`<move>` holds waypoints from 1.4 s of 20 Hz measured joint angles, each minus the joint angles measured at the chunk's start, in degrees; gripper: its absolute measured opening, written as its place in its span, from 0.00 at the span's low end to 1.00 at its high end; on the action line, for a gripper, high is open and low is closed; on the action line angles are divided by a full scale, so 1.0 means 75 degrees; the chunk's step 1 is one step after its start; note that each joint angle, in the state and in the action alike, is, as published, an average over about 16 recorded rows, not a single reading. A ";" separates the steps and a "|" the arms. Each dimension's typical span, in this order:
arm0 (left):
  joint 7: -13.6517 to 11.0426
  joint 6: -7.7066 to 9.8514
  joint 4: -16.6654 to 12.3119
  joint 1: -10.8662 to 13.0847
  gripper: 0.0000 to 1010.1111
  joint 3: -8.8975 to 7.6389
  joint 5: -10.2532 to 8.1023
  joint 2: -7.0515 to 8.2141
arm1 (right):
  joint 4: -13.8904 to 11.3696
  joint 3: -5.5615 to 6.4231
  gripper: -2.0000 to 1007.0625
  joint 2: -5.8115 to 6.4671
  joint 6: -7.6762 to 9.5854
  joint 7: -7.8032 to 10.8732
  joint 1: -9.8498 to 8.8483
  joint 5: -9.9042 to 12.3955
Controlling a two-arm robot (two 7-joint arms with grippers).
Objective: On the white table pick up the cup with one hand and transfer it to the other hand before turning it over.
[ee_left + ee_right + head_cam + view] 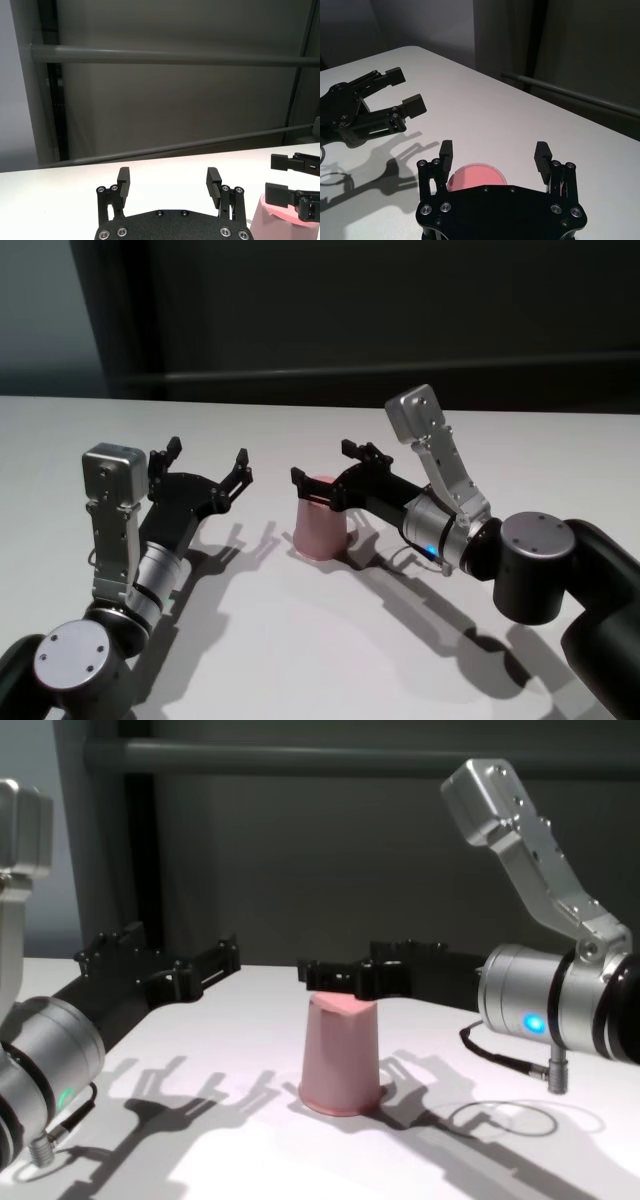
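Note:
The pink cup (320, 527) stands on the white table (300, 640) with its narrow flat base up and its wider rim down. It also shows in the chest view (341, 1055), the right wrist view (475, 175) and the left wrist view (280, 223). My right gripper (325, 468) is open, just above the cup's top, its near finger over it and neither finger pressing on it (494, 150) (345, 970). My left gripper (207, 455) is open and empty, a short way to the cup's left (168, 177) (175, 957).
A dark wall with a horizontal grey rail (165, 55) stands behind the table's far edge (300, 400). Bare white tabletop lies in front of the cup and between the two arms. The looped shadow of a black cable (505, 1115) falls on the table beside my right arm.

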 joint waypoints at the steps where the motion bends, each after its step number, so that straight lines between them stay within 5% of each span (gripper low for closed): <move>1: 0.0000 0.0000 0.0000 0.0000 0.99 0.0000 0.0000 0.0000 | -0.0004 0.0034 0.99 -0.0013 -0.0054 -0.0020 -0.0005 -0.0024; 7: 0.0000 0.0000 0.0000 0.0000 0.99 0.0000 0.0000 0.0000 | -0.0081 0.0288 0.99 -0.0069 -0.0433 -0.0308 -0.0091 -0.0229; 14: 0.0000 0.0000 0.0000 0.0000 0.99 0.0000 0.0000 0.0000 | -0.0279 0.0688 0.99 -0.0108 -0.0775 -0.0924 -0.0366 -0.0510; 21: 0.0000 0.0000 0.0000 0.0000 0.99 0.0000 0.0000 0.0000 | -0.0582 0.1110 0.99 -0.0081 -0.0901 -0.1519 -0.0768 -0.0748; 28: 0.0000 0.0000 0.0000 0.0000 0.99 0.0000 0.0000 0.0000 | -0.0908 0.1462 0.99 -0.0002 -0.0937 -0.1851 -0.1197 -0.0895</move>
